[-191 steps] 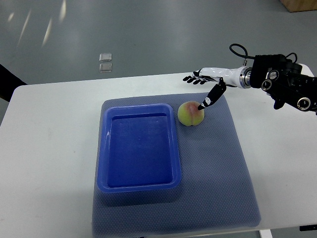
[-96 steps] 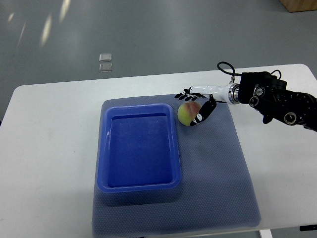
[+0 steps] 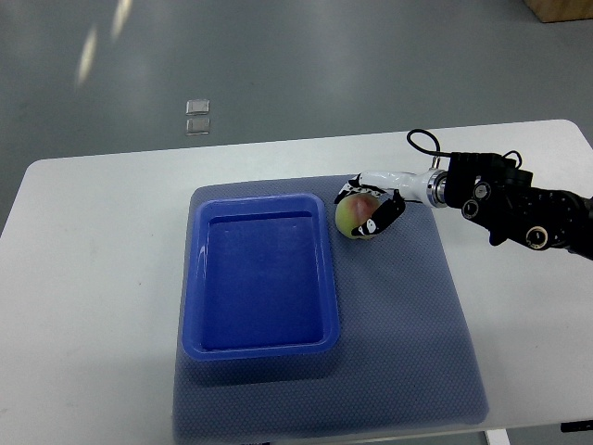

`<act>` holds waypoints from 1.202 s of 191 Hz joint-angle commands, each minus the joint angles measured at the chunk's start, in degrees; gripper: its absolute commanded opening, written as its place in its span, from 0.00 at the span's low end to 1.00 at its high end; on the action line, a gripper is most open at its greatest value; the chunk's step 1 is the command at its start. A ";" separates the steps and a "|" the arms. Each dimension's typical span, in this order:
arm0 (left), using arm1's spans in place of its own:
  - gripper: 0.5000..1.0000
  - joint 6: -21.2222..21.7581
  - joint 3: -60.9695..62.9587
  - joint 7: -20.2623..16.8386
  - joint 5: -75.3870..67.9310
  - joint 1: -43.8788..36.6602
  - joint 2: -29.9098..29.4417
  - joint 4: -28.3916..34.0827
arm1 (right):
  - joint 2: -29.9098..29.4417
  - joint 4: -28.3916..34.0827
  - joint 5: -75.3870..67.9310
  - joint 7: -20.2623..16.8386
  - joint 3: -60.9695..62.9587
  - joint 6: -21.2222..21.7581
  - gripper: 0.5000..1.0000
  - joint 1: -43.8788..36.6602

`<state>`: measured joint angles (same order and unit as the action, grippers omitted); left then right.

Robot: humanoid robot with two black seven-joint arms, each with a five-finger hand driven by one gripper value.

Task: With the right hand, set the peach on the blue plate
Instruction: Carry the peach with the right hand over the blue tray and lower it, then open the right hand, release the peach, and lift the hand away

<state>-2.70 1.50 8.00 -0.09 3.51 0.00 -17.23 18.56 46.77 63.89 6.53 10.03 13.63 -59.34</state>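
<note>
Right robot hand (image 3: 372,199) closed around peach (image 3: 357,214), arm entering from right edge across tabletop (image 3: 93,278). Fingers (image 3: 357,185) curled over far side of peach; thumb (image 3: 382,218) pressed against near right side. White palm section lying over top right of fruit. Black forearm housing (image 3: 519,209) extending toward right edge, low over tabletop, with black cable (image 3: 424,144) looped above wrist.

Peach sitting on grey mat (image 3: 408,324), just beside far right corner of blue plate (image 3: 261,274). Whether peach touches rim: cannot tell. Whether peach rests on mat or clears it: cannot tell. Yellow-green skin showing on left side, reddish patch near top under fingers.

Blue plate rectangular, deep-walled, tray-like, placed on left half of mat, long side running away from camera. Nothing inside. Peach outside plate, not yet placed.

Mat spread over middle of white tabletop, near edge reaching front edge of tabletop.

Left robot hand not in view.

Grey floor (image 3: 278,65) beyond far edge of tabletop, with two small pale squares (image 3: 196,116) set one behind the other. Brown box corner (image 3: 561,9) at top right corner.
</note>
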 commanded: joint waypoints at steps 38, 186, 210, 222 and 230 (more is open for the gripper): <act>1.00 -0.03 0.00 0.00 0.00 0.00 0.00 0.00 | 12.46 14.05 -11.94 -0.02 -0.36 8.78 0.06 -13.87; 1.00 -0.12 -0.09 0.00 0.09 0.00 0.00 0.18 | -17.69 1.84 -7.29 0.59 -8.45 -3.18 0.44 -4.64; 1.00 -0.12 0.00 0.00 0.09 0.00 0.00 0.09 | -18.30 1.05 -7.02 0.59 -8.36 -2.91 0.86 -3.15; 1.00 -0.12 0.00 0.00 0.09 0.00 0.00 0.09 | -17.86 1.14 -7.11 0.59 -7.57 -2.65 0.86 -3.23; 1.00 -0.12 0.00 0.00 0.09 0.00 0.00 0.18 | -17.16 1.31 -7.20 0.59 -7.30 -2.56 0.86 -3.67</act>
<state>-2.79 1.46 8.00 0.01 3.52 0.00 -17.12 0.44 47.92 56.78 7.12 1.91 10.73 -62.65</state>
